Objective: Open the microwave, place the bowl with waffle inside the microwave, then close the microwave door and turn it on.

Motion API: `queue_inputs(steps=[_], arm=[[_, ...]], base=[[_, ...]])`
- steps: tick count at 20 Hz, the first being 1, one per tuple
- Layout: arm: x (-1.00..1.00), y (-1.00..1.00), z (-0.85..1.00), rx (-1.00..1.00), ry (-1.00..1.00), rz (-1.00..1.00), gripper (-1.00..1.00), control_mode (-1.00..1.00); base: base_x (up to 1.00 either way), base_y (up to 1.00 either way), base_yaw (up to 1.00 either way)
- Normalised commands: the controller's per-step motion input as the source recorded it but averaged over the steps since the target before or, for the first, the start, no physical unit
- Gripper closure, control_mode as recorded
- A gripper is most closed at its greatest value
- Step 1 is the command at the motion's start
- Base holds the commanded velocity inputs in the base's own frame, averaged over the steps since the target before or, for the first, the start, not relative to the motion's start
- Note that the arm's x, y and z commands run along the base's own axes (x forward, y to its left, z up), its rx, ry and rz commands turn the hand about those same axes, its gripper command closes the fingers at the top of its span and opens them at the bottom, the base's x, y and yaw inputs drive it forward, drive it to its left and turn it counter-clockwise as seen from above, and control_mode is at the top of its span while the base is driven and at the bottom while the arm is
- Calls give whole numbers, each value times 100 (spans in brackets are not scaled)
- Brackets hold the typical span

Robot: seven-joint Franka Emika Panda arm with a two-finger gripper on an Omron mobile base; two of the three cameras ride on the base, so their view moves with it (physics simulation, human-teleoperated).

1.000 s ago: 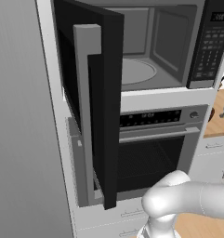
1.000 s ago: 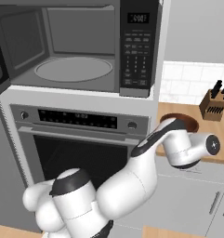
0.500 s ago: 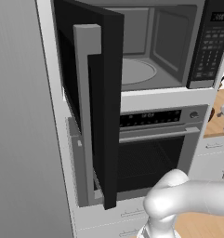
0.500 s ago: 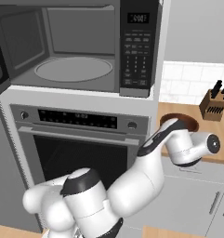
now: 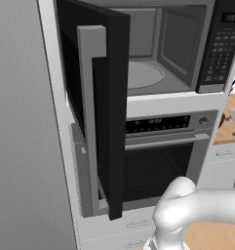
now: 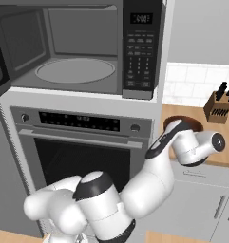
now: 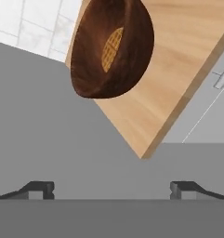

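Note:
The microwave [image 6: 87,47] stands open, its grey cavity and round turntable [image 5: 143,75] bare. The microwave door [image 5: 97,112] is swung far out to the left, with its tall grey handle facing me. The reddish-brown bowl [image 7: 111,46] holds a waffle [image 7: 112,47] and sits on the wooden counter [image 7: 178,60] right of the oven stack. In the right base view the bowl [image 6: 181,124] is partly behind my wrist [image 6: 199,144]. My gripper [image 7: 112,188] is open with nothing between its fingers. It hangs off the counter's edge, short of the bowl.
A steel oven [image 6: 82,142] with a horizontal handle sits under the microwave. A knife block [image 6: 220,107] stands on the counter behind the bowl against white tiles. Grey drawer fronts [image 6: 206,190] run below the counter. The open door juts into the space on the left.
My wrist has shifted slightly right along the counter and the elbow has risen. The door, bowl and microwave have not moved.

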Motion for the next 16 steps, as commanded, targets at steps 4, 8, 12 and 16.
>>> queue_inputs(steps=[4, 8, 12, 16], arm=[[31, -7, -13, 0, 12, -3, -100, -100], [30, -21, -21, 0, 5, -5, -100, -100], [20, -28, -24, 0, 4, -5, -100, -100], [12, -29, -21, 1, 6, 0, -100, -100]], base=[[0, 0, 0], [0, 0, 0], [0, 0, 0], [0, 0, 0]])
